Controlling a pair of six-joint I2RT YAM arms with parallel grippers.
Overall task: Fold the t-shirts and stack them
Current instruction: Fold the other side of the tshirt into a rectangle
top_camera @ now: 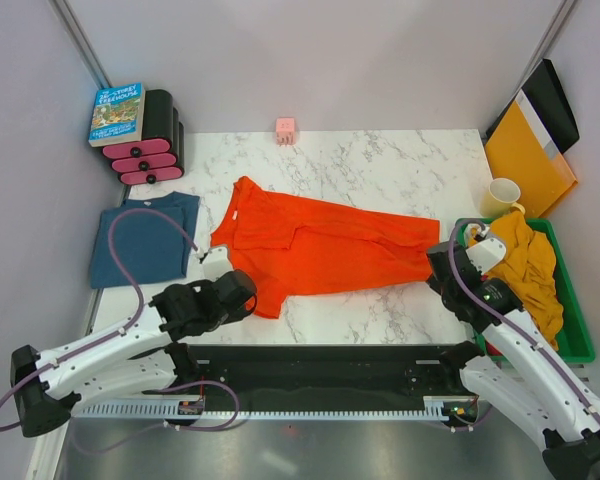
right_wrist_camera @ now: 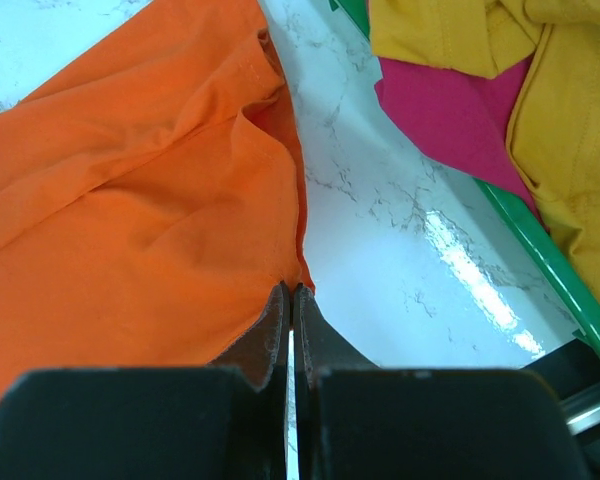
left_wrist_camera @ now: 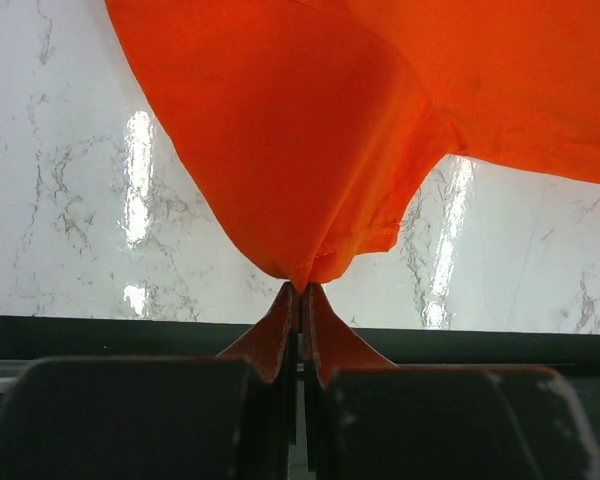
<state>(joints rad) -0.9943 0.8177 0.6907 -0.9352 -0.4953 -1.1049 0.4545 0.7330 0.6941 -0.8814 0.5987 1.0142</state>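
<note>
A white marble table [top_camera: 380, 165] carries a small pink cube [top_camera: 286, 130] at its far edge. At the far left corner, a blue paperback book [top_camera: 117, 113] leans on a black rack with pink round ends [top_camera: 152, 140]. On the right, a cream mug [top_camera: 501, 197] stands between a yellow-orange folder [top_camera: 528, 160] and a green tray [top_camera: 578, 335]; a black-and-grey folder [top_camera: 550, 100] leans behind.

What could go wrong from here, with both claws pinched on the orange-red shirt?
1. The left claw and right claw each grip only a thin edge of the bright orange-red cotton t-shirt. A hard pull could slip it free.
2. The shirt lies creased and partly doubled over, so folding now may lock in wrinkles.
3. The right claw sits close to the green plastic bin holding the mustard-yellow shirt. A swing might snag either.
</note>
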